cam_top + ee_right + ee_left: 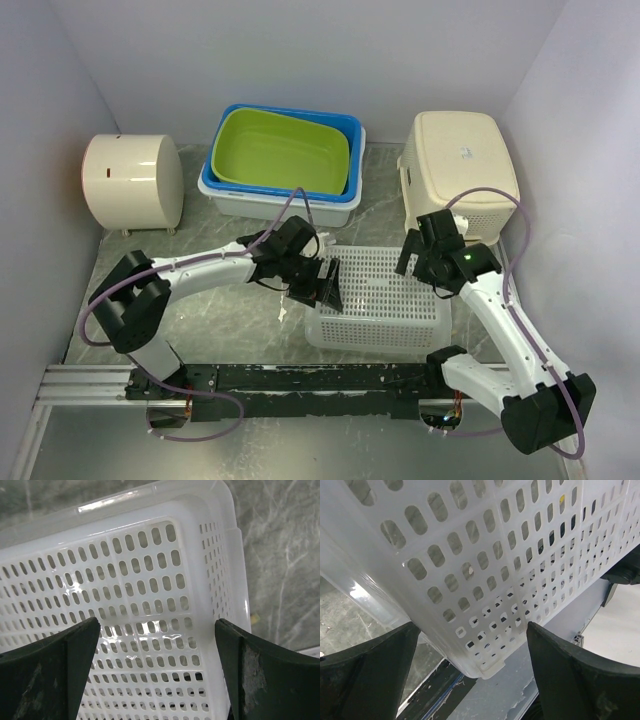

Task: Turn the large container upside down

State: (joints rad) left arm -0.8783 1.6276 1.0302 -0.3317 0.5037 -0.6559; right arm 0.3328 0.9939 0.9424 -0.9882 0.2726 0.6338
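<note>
I see a grey, marble-patterned table [200, 310] with four things standing directly on it. A white slotted basket [385, 290] sits base-up in the near middle. Along the back there is a cream drum [130, 182] lying on its side at the left, a white tub [250, 203] in the centre with a blue and a green one nested inside it, and a cream bin [460, 160] at the right. The basket stands apart from all three, nearest the bin, and a black rail [330, 378] runs along the table's near edge just beside the basket.
</note>
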